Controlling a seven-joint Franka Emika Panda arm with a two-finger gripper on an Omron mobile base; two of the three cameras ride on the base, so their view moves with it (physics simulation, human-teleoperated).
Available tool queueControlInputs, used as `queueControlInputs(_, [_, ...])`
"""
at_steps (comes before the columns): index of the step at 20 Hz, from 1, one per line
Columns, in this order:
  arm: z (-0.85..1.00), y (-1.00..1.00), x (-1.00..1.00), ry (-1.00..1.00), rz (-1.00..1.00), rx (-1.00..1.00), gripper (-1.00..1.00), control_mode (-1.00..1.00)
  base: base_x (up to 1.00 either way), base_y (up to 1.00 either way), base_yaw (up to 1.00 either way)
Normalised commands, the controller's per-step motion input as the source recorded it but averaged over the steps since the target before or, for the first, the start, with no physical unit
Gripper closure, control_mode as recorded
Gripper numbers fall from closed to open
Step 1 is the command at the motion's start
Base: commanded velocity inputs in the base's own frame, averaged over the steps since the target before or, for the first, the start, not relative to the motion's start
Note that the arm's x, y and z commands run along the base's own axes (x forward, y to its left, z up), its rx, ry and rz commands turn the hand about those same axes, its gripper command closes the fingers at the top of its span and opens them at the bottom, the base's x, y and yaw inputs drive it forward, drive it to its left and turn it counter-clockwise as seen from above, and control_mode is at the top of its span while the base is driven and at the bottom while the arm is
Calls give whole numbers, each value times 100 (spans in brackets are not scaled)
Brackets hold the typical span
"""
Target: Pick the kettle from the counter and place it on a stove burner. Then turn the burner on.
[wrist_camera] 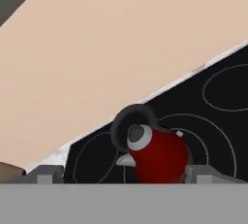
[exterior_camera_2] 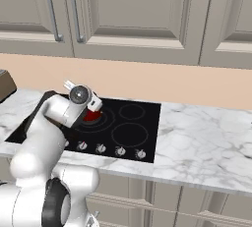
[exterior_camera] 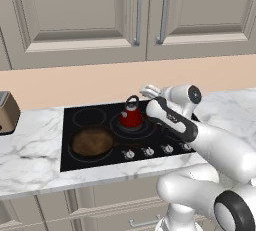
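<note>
- The kettle [exterior_camera: 131, 117] is small, round-bodied and glossy red, with a thin black handle arching over a grey lid top; in the hand view a short grey spout juts from its side [wrist_camera: 160, 155].
- It stands upright on the stove burner [exterior_camera: 145, 127], the biggest circle of the cooktop, drawn as concentric thin grey rings; it sits toward the middle of those rings.
- The gripper [wrist_camera: 123, 174] hangs just beside the kettle with its jaws spread wide; the two finger tips [wrist_camera: 44, 174] flank the red body in the hand view, and nothing is held between them.
- The cooktop [exterior_camera: 75, 162] is a flat sheet of black glass set into the counter [exterior_camera: 30, 155], with smaller single-ring circles at its far corners.
- A brown frying pan [exterior_camera: 92, 142] rests on the near-left circle, round and shallow, its handle pointing right; nothing lies in it.
- A row of small round knobs [exterior_camera: 148, 151] runs along the near edge of the glass.
- The counter is white marble with grey veins, stretching left and right of the cooktop.
- At the far left on the counter stands a brown, boxy toaster [exterior_camera: 7, 112].
- Behind runs a plain peach wall [exterior_camera: 75, 82], and above it beige panelled cabinet doors [exterior_camera: 75, 15] with slim metal bar handles [exterior_camera: 137, 15].
</note>
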Motion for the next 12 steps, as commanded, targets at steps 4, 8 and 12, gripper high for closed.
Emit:
queueControlInputs(4, [48, -13, -40, 0, 10, 0, -100, -100, 0, 0, 0])
queueControlInputs(8, [42, -6, -46, 5, 12, -4, -100, -100, 0, 0, 0])
queueControlInputs(12, [19, -8, -53, 16, 13, -13, -100, -100, 0, 0, 0])
